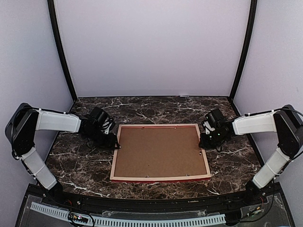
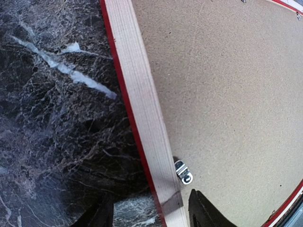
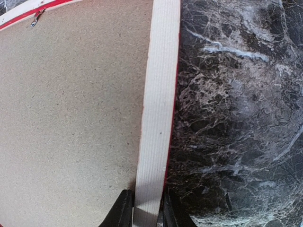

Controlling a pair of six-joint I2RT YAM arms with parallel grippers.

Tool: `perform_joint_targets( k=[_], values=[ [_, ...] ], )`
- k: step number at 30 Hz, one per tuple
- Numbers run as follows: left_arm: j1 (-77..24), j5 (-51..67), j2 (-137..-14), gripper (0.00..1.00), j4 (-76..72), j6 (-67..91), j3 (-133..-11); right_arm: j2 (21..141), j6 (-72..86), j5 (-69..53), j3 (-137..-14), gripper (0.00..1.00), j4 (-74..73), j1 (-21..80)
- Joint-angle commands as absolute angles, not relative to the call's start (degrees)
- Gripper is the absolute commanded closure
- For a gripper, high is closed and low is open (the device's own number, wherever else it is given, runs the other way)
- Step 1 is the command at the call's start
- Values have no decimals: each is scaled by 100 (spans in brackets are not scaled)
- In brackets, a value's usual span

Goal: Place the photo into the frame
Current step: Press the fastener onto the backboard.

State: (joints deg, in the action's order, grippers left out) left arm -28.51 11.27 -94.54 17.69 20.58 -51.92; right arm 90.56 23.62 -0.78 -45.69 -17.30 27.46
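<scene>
Marble table (image 1: 85, 165); frame (image 2: 142, 109) clips (image 2: 183, 171), both wrist views

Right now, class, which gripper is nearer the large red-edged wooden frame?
Right. The right gripper clamps the red-edged wooden frame by its right rail; the left gripper straddles its left rail, jaws open, apparently not touching.

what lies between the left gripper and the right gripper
The frame, back up, with its brown backing board filling it, seen in the top view.

frame (image 1: 161, 177) front hidden face-down, most of frame cropped from wrist views
</scene>
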Motion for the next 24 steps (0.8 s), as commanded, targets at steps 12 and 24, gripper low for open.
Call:
perform_joint_targets(
  k=[12, 24],
  values=[
    [-3067, 698, -9542, 45, 2097, 2101, -5416, 9272, 2307, -114, -4359, 77, -1921, 2739],
    [-3278, -153, -9740, 47, 2367, 2306, -5658, 9323, 2287, -132, -4387, 77, -1902, 2742]
  ],
)
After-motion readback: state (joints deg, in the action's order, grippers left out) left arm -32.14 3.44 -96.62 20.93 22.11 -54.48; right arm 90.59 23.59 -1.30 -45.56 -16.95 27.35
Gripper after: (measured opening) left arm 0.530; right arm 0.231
